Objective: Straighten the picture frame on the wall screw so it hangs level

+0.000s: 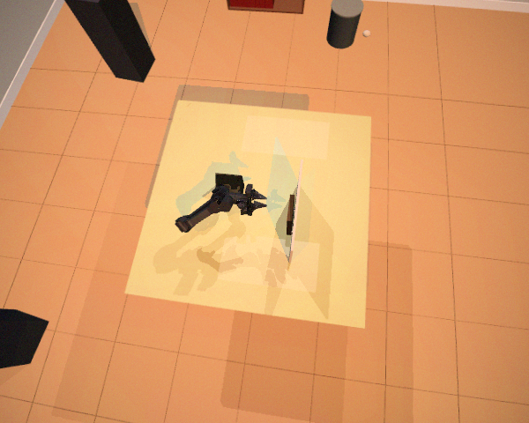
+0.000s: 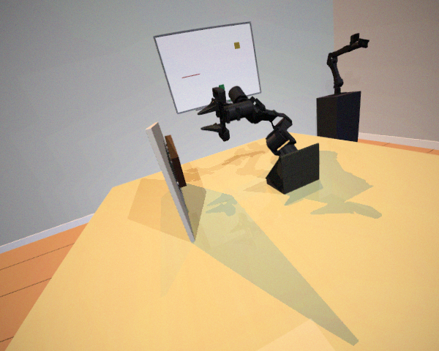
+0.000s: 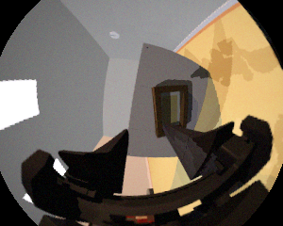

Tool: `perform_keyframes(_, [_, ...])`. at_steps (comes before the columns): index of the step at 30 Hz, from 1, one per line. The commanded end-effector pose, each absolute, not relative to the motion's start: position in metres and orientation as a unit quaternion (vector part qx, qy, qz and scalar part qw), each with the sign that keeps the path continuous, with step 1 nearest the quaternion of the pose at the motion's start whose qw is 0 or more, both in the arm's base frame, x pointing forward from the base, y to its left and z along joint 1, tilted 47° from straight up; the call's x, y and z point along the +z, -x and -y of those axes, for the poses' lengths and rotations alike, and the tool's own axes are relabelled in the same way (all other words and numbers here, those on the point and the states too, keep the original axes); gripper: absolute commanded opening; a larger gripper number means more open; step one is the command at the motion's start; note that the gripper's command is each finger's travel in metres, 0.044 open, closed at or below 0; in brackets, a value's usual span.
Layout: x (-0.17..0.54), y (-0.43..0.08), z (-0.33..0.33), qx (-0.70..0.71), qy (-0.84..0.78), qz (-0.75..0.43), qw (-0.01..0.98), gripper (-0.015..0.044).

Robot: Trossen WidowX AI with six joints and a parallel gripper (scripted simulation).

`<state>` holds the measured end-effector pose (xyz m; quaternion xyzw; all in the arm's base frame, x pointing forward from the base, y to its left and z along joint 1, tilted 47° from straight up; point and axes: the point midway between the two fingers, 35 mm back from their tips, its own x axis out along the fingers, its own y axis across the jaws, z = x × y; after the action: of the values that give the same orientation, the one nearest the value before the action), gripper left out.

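Observation:
The picture frame (image 1: 290,214) (image 2: 176,160) (image 3: 158,113) is brown and hangs on the near face of the upright wall panel (image 1: 300,174) (image 2: 160,151) (image 3: 141,118). In the wrist view its border encloses a dark green and pale picture. One finger's tip covers part of its lower edge there. How far it tilts is hard to judge through the distorted wrist view; the top and exterior views show it nearly edge-on. The screw and notched strip are hidden. My gripper (image 1: 265,201) (image 2: 200,121) (image 3: 145,128) is open and empty, in front of the panel and short of the frame, with fingers apart.
The panel stands on the yellow table (image 1: 342,150) (image 2: 99,272). The arm's black base block (image 2: 301,167) is behind the gripper. A whiteboard (image 2: 208,56) is on the back wall. A second arm on a dark pedestal (image 2: 336,117) stands beyond the table.

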<state>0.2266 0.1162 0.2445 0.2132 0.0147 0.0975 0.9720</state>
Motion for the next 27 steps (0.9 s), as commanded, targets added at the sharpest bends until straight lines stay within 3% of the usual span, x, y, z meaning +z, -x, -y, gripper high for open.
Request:
perform_keyframes(1, [0.238,-0.229,-0.109,0.097,-0.213,-0.015,0.972,0.026])
perform_keyframes(8, [0.205,-0.234,-0.075,0.099,-0.214,-0.015,0.972,0.026])
perform_keyframes(27, [0.201,-0.239,-0.078,0.099,-0.214,-0.015,0.972,0.026])
